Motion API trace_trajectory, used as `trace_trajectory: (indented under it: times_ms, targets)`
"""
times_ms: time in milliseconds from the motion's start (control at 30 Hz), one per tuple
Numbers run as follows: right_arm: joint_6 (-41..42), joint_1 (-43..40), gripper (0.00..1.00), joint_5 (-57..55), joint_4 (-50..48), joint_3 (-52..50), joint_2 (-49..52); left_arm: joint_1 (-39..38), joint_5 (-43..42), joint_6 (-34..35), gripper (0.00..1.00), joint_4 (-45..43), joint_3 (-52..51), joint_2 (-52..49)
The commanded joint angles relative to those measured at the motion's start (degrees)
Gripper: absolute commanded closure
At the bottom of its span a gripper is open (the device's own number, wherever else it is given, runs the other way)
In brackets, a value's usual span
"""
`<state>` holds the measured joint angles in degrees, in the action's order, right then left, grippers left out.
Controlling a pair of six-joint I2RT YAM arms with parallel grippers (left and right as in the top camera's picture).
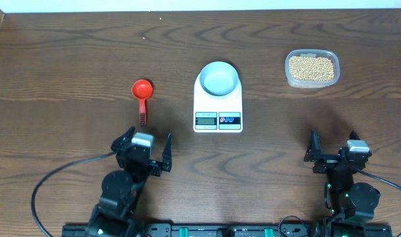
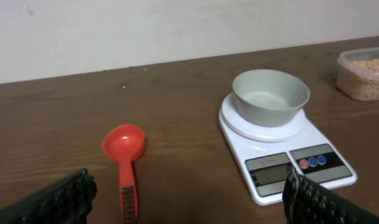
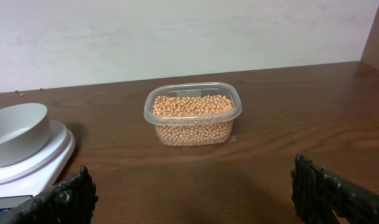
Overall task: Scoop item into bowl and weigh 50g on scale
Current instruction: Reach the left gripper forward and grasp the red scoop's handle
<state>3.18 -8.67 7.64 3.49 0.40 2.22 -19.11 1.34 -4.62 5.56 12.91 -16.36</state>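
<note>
Both claws stand spread wide with nothing between their fingers: the left claw (image 1: 145, 148) by the near edge of the table (image 1: 68, 66), left of the middle, and the right claw (image 1: 334, 155) by the same edge, toward the near right corner.

Just beyond the left claw lies a red scoop (image 1: 142, 92), well apart from the fingers, its round cup pointing to the far edge and its handle to the near one.

At the middle of the table sits the scale (image 1: 218, 120), display and three buttons (one red, two blue) facing the near edge; the digits are too small to read. The bowl (image 1: 218, 80) rests upright on its round platform and holds nothing.

Beyond the right claw, toward the far right corner, a clear tub (image 1: 286, 66) holds the beans (image 1: 311, 68), filled close to its rim, well apart from the scale.
</note>
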Motion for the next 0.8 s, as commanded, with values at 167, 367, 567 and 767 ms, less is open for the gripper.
trace_trajectory:
  times_ms: [167,367,567,767]
  targets:
    - [-0.70,-0.24,0.01,-0.42,0.24,-0.09,-0.07,0.35,-5.07,-0.92,0.02,9.88,16.39,-17.16]
    - [-0.70,-0.24,0.01,-0.42,0.24,-0.09,-0.07,0.66,-6.75,-0.92,0.02,20.76,31.61,-31.34]
    - [-0.70,-0.24,0.01,-0.42,0.24,-0.09,-0.07,6.60,-18.64,-0.72,0.02,30.14,46.18,-45.53]
    - [-0.70,-0.24,0.01,-0.42,0.24,-0.09,-0.07,15.32,-28.46,-0.72,0.02,35.19,57.16,-58.42]
